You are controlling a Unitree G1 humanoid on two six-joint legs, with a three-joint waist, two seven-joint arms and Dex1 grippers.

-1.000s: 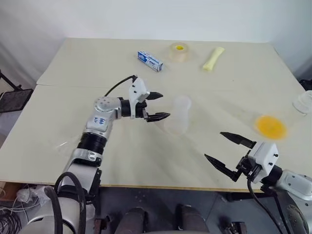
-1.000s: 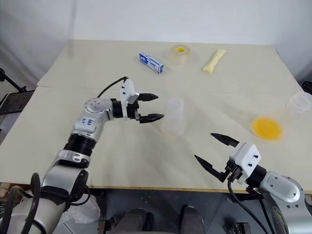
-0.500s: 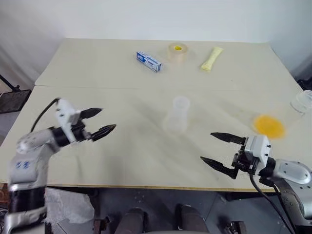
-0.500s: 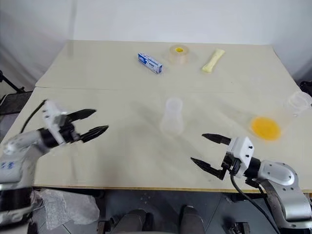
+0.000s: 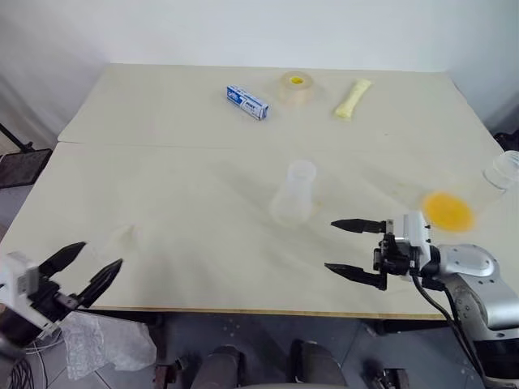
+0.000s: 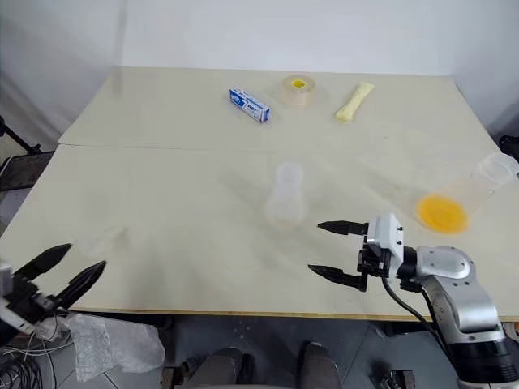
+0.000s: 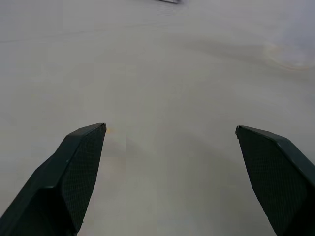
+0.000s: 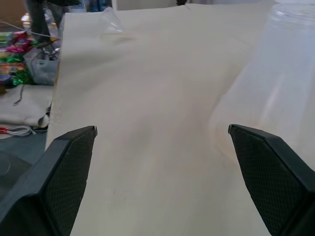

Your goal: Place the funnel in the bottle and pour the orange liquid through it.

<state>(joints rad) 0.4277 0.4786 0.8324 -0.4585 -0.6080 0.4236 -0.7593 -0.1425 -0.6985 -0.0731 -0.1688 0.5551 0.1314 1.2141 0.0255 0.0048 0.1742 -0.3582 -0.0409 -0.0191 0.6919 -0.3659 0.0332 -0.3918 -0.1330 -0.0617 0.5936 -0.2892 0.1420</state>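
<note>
The left claw (image 5: 99,255) has been drawn away from the middle of the tabletop (image 5: 186,162), where it stood just beside the bottle, and is now found at the lower left corner of the frame, just inside the front edge, its fingers spread wide and nothing held. The funnel (image 8: 112,20) is seen in the right wrist view as a small clear cone lying on the tabletop near its far left edge; it has not been picked up. The bottle (image 5: 296,194) is left upright in the centre of the frame, its neck open and nothing set in it. The right claw (image 5: 330,245) has been turned toward the left of the frame and brought a little closer to the bottle; it is released and empty, near the bottle but apart from it. The orange liquid (image 5: 448,211) is pooled at the right of the frame inside a larger clear flask (image 5: 504,170) that stands upright. It is judged that the first step is undone: the funnel is yet to be fetched, probably by the left claw.
</note>
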